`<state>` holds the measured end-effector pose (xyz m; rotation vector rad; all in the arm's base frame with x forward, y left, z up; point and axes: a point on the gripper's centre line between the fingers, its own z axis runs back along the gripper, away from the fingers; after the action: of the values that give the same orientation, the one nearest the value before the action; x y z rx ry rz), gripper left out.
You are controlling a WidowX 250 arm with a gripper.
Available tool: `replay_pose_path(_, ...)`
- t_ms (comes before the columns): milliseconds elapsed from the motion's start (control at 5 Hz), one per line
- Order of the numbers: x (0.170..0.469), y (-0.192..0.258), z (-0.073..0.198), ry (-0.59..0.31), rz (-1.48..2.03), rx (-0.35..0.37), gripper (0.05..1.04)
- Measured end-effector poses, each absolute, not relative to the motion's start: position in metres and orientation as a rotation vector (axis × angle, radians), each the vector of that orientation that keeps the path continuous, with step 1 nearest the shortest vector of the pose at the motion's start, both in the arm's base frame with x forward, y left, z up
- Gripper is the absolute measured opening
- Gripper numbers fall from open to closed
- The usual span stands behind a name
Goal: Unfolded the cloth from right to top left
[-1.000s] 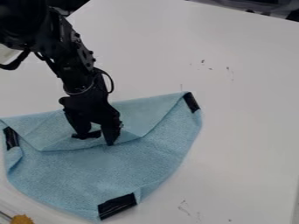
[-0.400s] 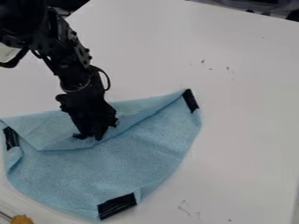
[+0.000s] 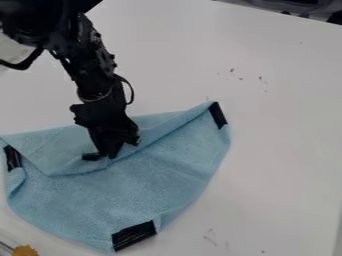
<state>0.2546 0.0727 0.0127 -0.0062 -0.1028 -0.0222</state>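
My gripper (image 3: 107, 155) hangs over the upper middle of the blue cloth, shut on the edge of its folded-over flap. The cloth (image 3: 140, 190) lies on the white table with its top part folded down over the rest. Black patches mark its upper right corner, its left corner and its bottom edge. Another small black patch sits right beside the fingertips, partly covered by them. The fold's edge runs from the left corner, under the gripper, up to the right corner.
An orange-brown object (image 3: 25, 251) is at the lower left edge, beside a pale rim. Dark items (image 3: 304, 7) stand along the top right edge. The white table (image 3: 280, 130) extends right of the cloth.
The gripper's fingers have closed on the flap, which is bunched slightly near them. Since the middle frame the arm has shifted slightly to the right.
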Motion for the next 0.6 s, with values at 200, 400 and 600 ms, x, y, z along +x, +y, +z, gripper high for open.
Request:
replay_pose_path(200,0.290,0.078,0.042,-0.110,-0.113,0.074,0.057)
replay_pose_path(400,0.331,0.093,0.045,-0.103,-0.203,0.083,0.053)
replay_pose_path(600,0.367,0.123,0.028,-0.122,-0.270,0.056,0.053)
